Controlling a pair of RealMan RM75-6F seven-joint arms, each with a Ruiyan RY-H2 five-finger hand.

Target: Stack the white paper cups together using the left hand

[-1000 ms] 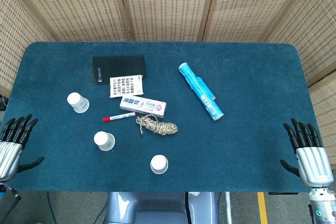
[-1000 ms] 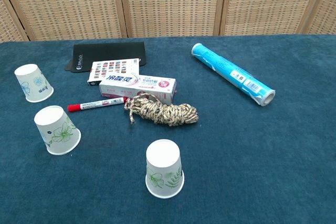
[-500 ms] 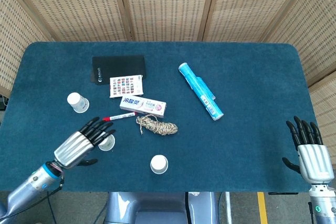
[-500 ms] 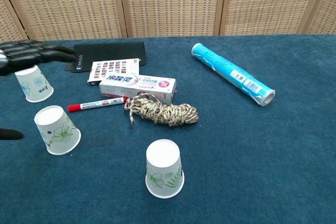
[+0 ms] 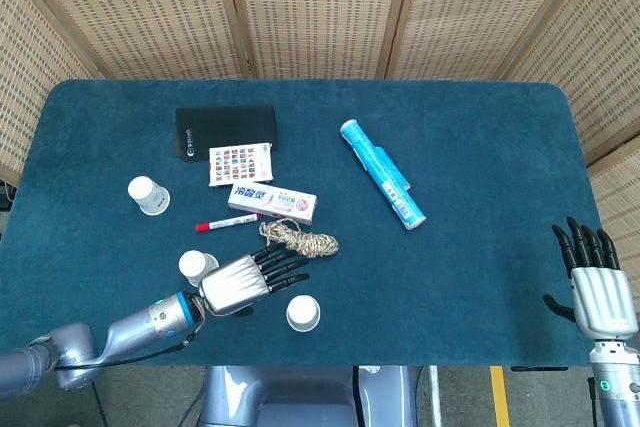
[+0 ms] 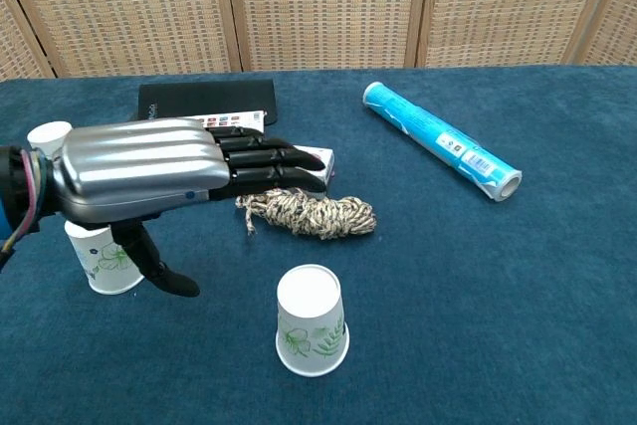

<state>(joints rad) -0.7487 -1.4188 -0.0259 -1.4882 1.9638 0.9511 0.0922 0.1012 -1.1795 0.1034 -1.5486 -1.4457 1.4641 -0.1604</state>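
White paper cups sit upside down: nearest cup beside my spread, empty left hand, middle cup behind it; I should lower, thumb wide, around one cup

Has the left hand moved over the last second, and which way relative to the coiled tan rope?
Yes. The left hand has swept in from the table's left edge toward the coiled tan rope, and now hovers open just in front of it, between two white paper cups.

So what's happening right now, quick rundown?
Left hand open, holding nothing, above the table between two cups. Right hand open, idle at table edge. Three paper cups apart, unstacked. Rope bundle by the fingertips.
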